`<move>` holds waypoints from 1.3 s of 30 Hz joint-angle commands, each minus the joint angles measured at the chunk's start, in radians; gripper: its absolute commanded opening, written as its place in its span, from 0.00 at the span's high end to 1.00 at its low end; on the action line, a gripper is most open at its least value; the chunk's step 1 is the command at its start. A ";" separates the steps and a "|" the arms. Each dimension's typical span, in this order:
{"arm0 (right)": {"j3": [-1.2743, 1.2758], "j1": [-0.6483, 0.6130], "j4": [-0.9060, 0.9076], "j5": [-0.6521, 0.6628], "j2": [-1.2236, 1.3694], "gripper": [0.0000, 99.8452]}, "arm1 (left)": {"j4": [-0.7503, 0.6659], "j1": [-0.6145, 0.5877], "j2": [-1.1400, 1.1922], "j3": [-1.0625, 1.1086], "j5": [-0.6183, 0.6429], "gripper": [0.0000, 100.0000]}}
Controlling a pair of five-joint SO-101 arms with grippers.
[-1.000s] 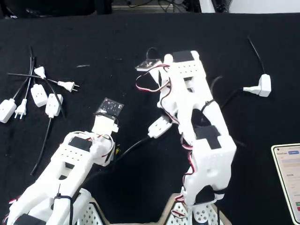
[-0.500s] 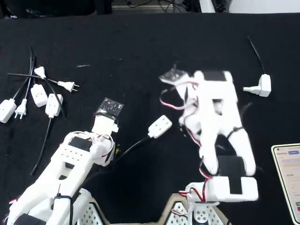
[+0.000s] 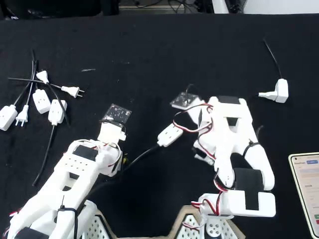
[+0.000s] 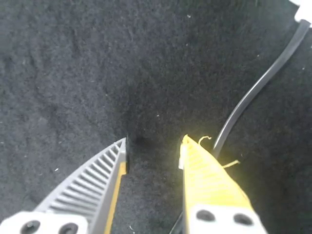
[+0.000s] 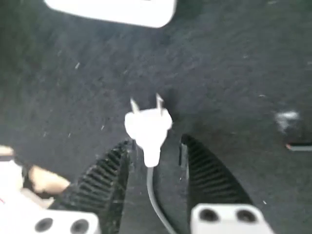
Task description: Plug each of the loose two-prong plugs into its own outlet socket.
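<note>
- The right arm's fingers [image 5: 209, 178] are standing open, one on each side of a white two-prong plug [image 5: 147, 127]. A gap is showing on both sides, so they are gripping nothing.
- This plug is lying flat on the table [image 3: 149, 45], toward the middle of the near edge. Its prongs are pointing at a white socket [image 3: 169, 134] that is lying just ahead of it, not touching.
- The left arm's fingers [image 4: 207, 180] are hanging open over bare table left of the middle, holding nothing. A black cord [image 4: 258, 92] is running just beside the yellow finger.
- Near the left edge, more loose plugs [image 3: 72, 91] and white sockets [image 3: 41, 101] are lying together among crossing cords. The prongs that can be made out there are showing bare.
- Near the right edge, a white socket is lying apart from the rest. A plug appears to be sitting in it.
- Progress, as a judgement: a plug appears to be sitting in the socket near the right edge, so one pairing is finished. The next pairing is only at the approach stage.
- Remaining work, as a judgement: closing on the plug body, lining the prongs up with the nearby socket and pressing in, then doing the same for each plug at the left edge. The socket is lying free and is likely to slide when pushed, so the other arm may be needed to brace it.
</note>
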 commanded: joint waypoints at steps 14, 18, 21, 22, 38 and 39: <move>0.150 0.020 -0.051 0.106 -0.065 0.81 | -0.006 0.008 -0.028 -0.013 0.002 0.82; 0.173 0.066 -0.189 0.103 -0.058 0.81 | -0.006 0.012 -0.028 -0.012 0.002 0.82; 0.174 0.094 -0.241 0.103 -0.058 0.81 | -0.006 0.012 -0.028 -0.012 0.002 0.82; 0.177 0.095 -0.247 0.103 -0.058 0.81 | -0.006 0.012 -0.028 -0.012 0.002 0.82; 0.104 0.081 -0.074 0.003 -0.208 0.99 | -0.012 0.013 -0.028 -0.015 0.002 0.82; 0.108 0.071 -0.077 -0.021 -0.229 0.99 | -0.012 0.015 -0.028 -0.016 0.003 0.82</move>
